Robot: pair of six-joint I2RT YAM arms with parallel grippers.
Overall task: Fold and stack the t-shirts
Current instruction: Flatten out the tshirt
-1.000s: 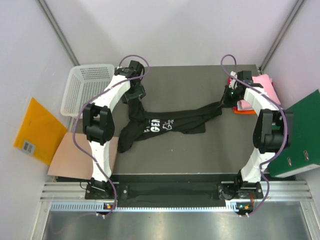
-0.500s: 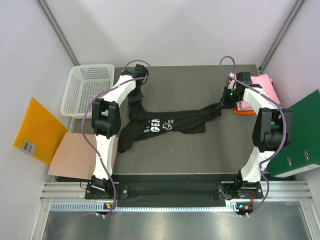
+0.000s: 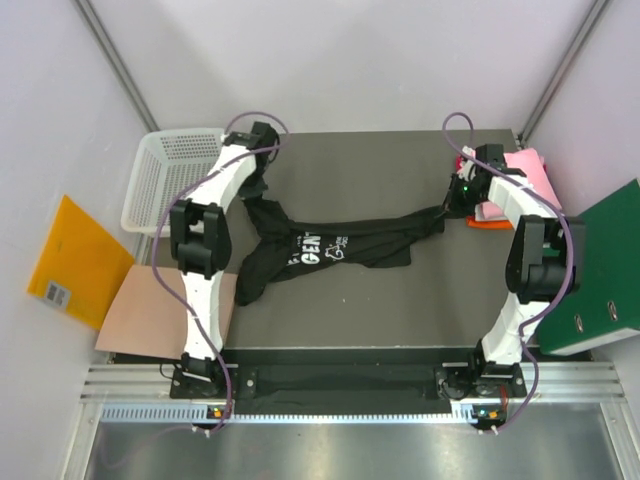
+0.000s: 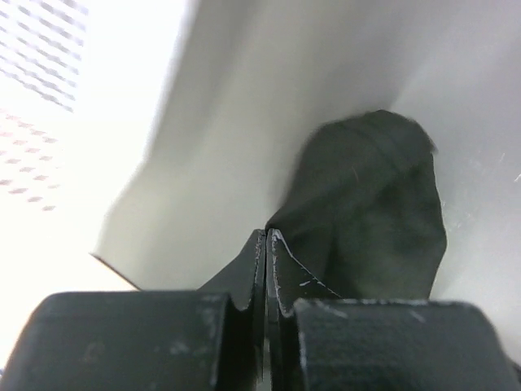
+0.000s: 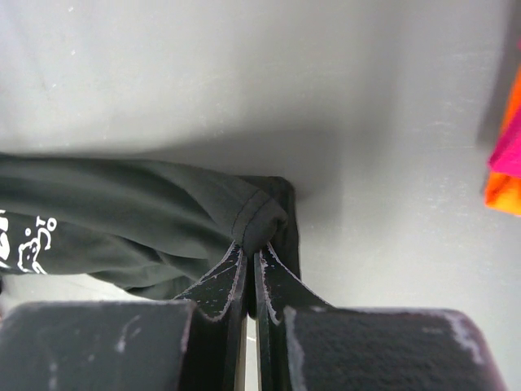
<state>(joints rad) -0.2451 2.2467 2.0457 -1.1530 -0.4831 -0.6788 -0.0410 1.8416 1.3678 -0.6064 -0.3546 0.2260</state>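
Note:
A black t-shirt [image 3: 330, 245] with white lettering lies stretched across the dark table [image 3: 380, 160]. My left gripper [image 3: 258, 185] is at the shirt's far left end. In the left wrist view its jaws [image 4: 267, 232] are pressed together and an edge of the black cloth [image 4: 366, 212] runs right up to the tips. My right gripper [image 3: 445, 208] is shut on the shirt's right end. The right wrist view shows a hemmed fold [image 5: 260, 216] pinched between its fingertips [image 5: 251, 248]. Folded pink [image 3: 530, 170] and orange [image 3: 485, 222] t-shirts are stacked at the far right.
A white mesh basket [image 3: 175, 175] stands on the table's far left corner, close beside my left gripper. A green folder [image 3: 600, 270] lies to the right. A yellow envelope [image 3: 75, 260] and a brown sheet [image 3: 150, 315] lie to the left.
My left gripper has closed from wide open to shut and shifted left towards the basket. The right gripper has stayed put, still holding the shirt.

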